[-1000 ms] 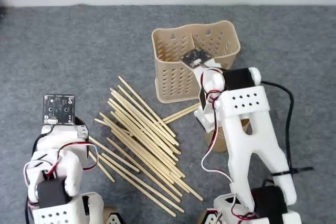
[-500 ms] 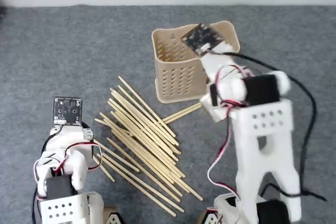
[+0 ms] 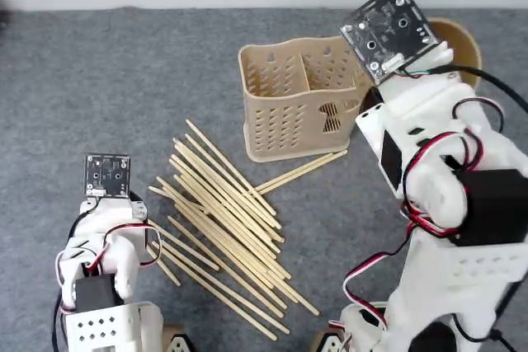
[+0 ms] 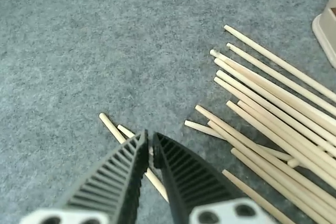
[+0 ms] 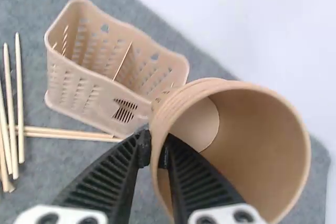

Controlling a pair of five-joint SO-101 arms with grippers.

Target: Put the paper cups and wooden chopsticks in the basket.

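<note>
Paper cups [image 5: 236, 129], mouths upward, aslant

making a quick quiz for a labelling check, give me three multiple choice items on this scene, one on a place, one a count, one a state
1. Where do most chopsticks lie? A on a plate; B on the mat; C on a shelf.
2. How many compartments has the basket? A one; B two; C four.
3. The right gripper is: A open; B shut on nothing; C shut on the cups.

1 B: they lie spread over the grey mat beside the basket.
2 B: one divider splits the inside in two.
3 C: it pinches the rim of the cups, held up off the mat.
</note>
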